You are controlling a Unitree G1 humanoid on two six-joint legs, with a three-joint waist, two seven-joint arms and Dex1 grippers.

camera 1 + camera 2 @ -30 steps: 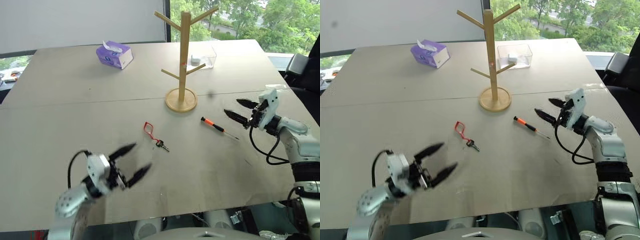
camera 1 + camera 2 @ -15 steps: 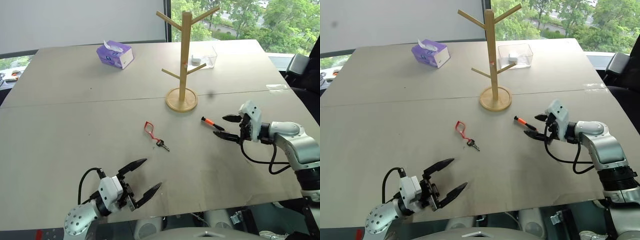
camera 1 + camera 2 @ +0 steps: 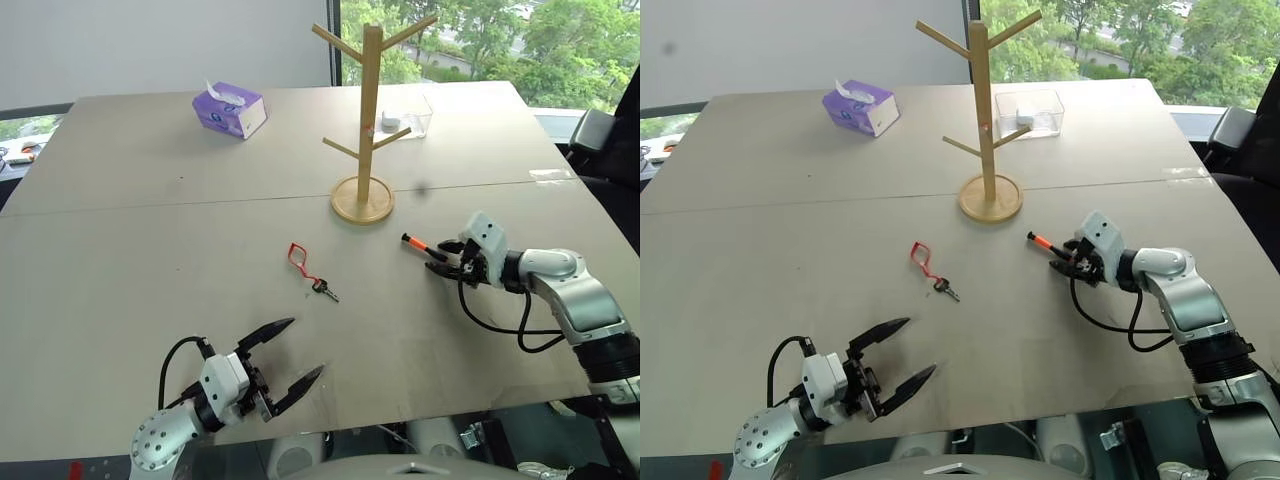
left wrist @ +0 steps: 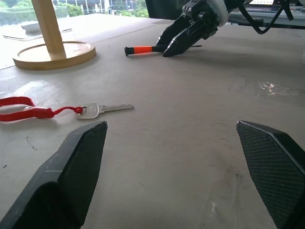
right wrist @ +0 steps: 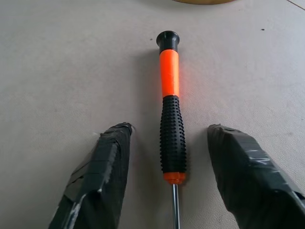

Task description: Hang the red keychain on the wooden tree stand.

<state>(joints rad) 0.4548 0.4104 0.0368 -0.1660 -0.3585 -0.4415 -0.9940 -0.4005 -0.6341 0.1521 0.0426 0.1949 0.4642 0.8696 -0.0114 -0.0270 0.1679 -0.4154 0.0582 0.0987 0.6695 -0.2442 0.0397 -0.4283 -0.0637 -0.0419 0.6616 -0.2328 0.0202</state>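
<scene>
Bare table point(image 3: 180, 300) is lying between left gripper point(image 3: 283, 355) and keychain point(image 3: 307, 268); right gripper point(image 3: 446, 257) is straddling the screwdriver point(image 5: 170, 117), blocking that side.

Bright daylight from far windows point(image 3: 480, 40), soft faint shadows, glare patch on table point(image 3: 550, 175), sharp focus

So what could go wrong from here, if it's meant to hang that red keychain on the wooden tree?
1. The right gripper straddles the orange-and-black screwdriver, not the red keychain; it may pick up the wrong thing.
2. The keychain lies flat on the table, apart from both grippers; a thin strap may slip from the fingers.
3. The open left gripper is near the table's front edge, far from the wooden tree stand, so reaching could be awkward.
</scene>
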